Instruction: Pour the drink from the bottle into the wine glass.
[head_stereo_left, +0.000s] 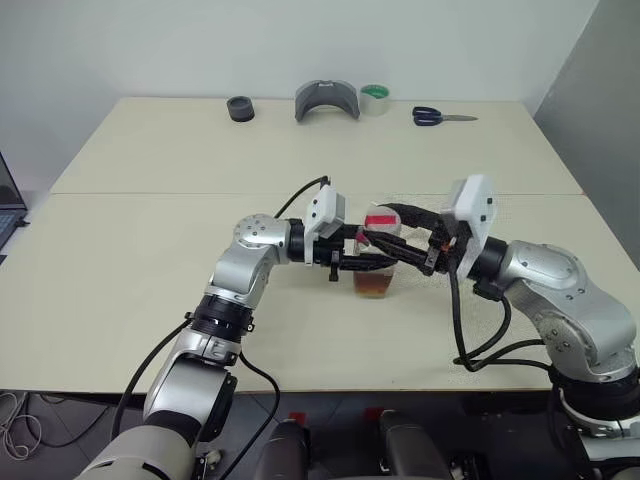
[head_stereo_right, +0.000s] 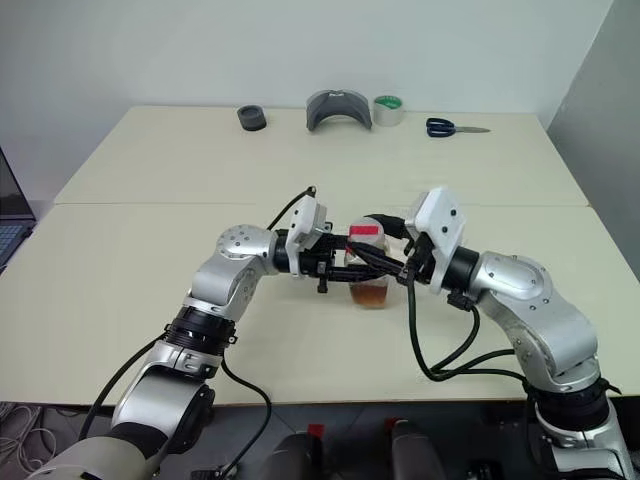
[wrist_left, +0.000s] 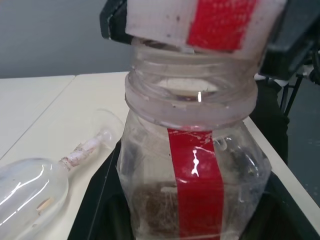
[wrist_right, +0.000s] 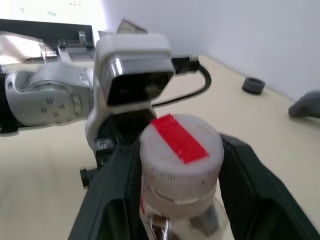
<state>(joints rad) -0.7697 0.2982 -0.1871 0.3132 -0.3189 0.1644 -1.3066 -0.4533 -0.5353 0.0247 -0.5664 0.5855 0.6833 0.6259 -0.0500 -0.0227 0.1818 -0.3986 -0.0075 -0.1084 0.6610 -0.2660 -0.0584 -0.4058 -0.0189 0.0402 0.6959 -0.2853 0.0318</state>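
L gripper (head_stereo_left: 372, 262) clamped on bottle (head_stereo_left: 378, 262) body, upright on table (head_stereo_left: 150, 240) centre w/ drink (head_stereo_left: 375, 285) low inside. R gripper (wrist_right: 172, 165) fingers grasp its white, red-striped cap (wrist_right: 181, 142). Wine glass (wrist_left: 35, 185) lies on its side just beyond; scissors (head_stereo_left: 440, 117) at far edge.

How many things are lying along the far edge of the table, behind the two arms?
4. From the robot's left to right: a dark grey ring, a grey curved piece, a roll of tape touching that piece, and blue-handled scissors. Nothing seems hidden there.
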